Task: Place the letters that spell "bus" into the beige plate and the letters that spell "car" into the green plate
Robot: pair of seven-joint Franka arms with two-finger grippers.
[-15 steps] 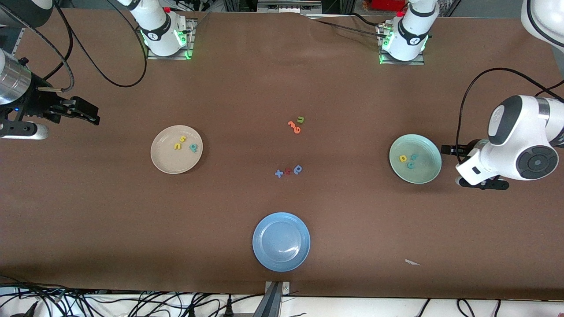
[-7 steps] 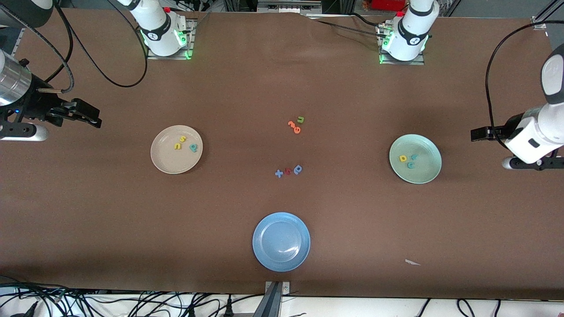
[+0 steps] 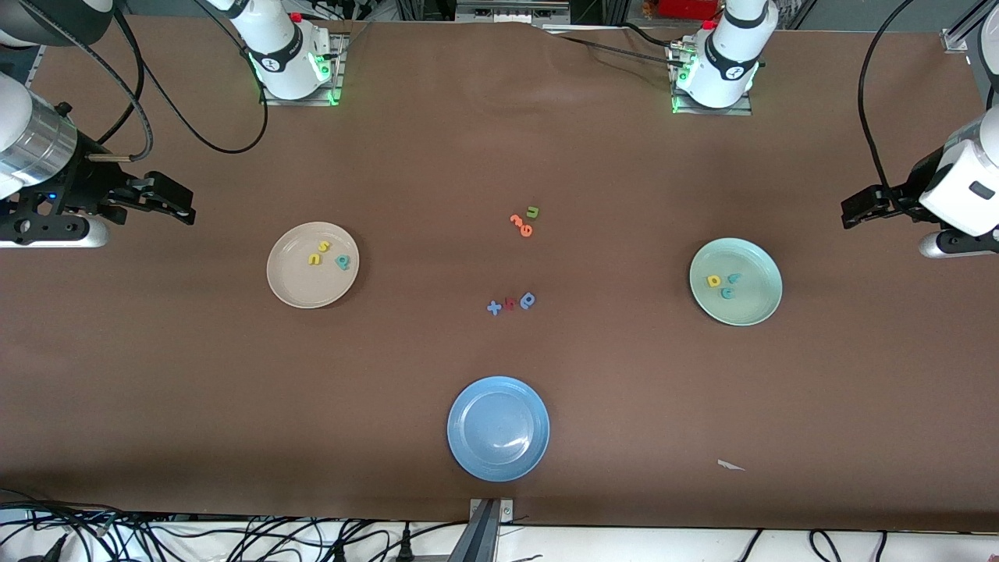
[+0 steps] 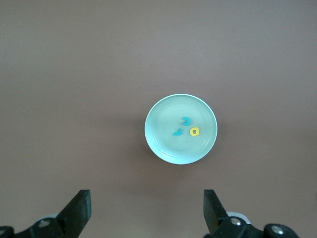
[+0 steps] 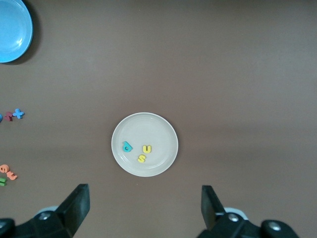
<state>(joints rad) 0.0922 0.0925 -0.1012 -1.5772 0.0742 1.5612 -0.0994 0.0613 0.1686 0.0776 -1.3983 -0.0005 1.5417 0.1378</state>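
Note:
The beige plate [image 3: 300,287] holds a yellow "s" [image 3: 324,247], a yellow "u" [image 3: 314,258] and a teal "b" [image 3: 342,261]. In the green plate [image 3: 755,303] lie a yellow "a" [image 3: 713,281], a teal "r" [image 3: 733,277] and a teal "c" [image 3: 727,293]. My left gripper [image 3: 855,212] hangs open and empty over bare table, between the green plate [image 4: 158,148] and the left arm's end. My right gripper [image 3: 178,208] is open and empty over bare table, between the beige plate [image 5: 159,133] and the right arm's end.
Mid-table lie two orange letters [image 3: 520,225] with an olive "u" [image 3: 532,211]. Nearer the camera sit a blue plus [image 3: 493,307], a red letter [image 3: 510,304] and a blue letter [image 3: 528,300]. A blue plate [image 3: 468,453] sits near the front edge, with a white scrap [image 3: 730,465] toward the left arm's end.
The left arm has risen and drawn back from beside the green plate toward its end of the table. The right gripper has shifted slightly toward the beige plate. No letter has moved.

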